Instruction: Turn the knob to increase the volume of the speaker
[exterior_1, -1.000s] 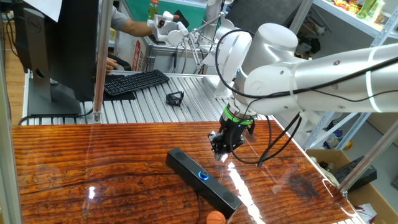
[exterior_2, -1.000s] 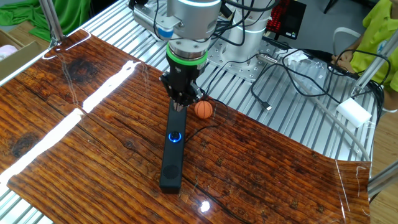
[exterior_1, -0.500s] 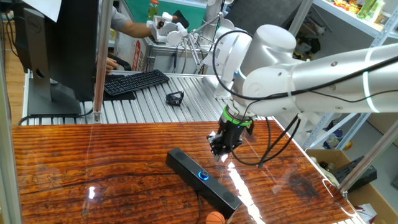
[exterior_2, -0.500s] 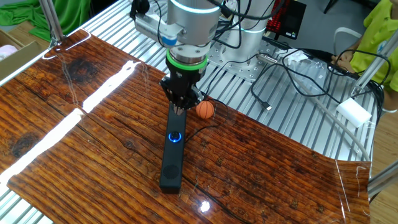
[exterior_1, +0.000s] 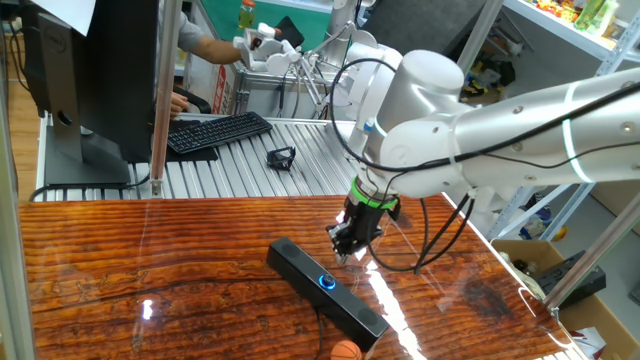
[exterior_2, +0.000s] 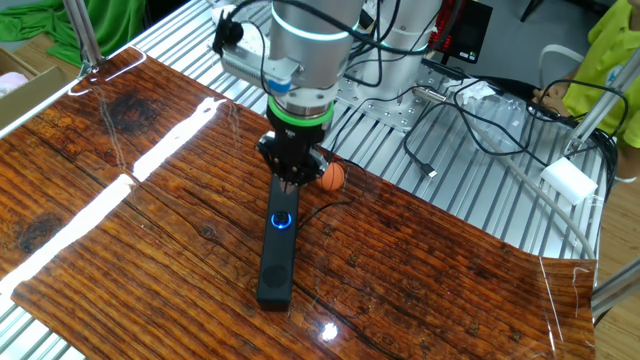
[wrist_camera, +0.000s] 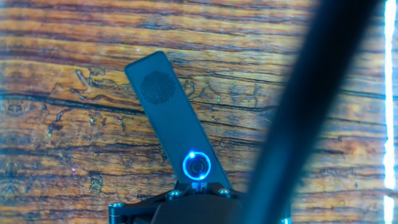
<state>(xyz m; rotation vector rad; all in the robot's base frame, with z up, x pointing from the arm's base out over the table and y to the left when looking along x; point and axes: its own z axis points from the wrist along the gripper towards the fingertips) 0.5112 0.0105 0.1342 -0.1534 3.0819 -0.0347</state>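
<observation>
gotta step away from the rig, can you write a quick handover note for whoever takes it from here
Gripper: shut, empty, pointing down, above the speaker and short of the knob; not touching either.
Speaker: flat on the wooden table, knob at its middle, blue ring lit. A small orange ball sits beside the speaker's far end.
Done: arm brought over the speaker.
Left: likely open the fingers, line up on the knob, come down, grip it and turn it to raise the volume.
</observation>
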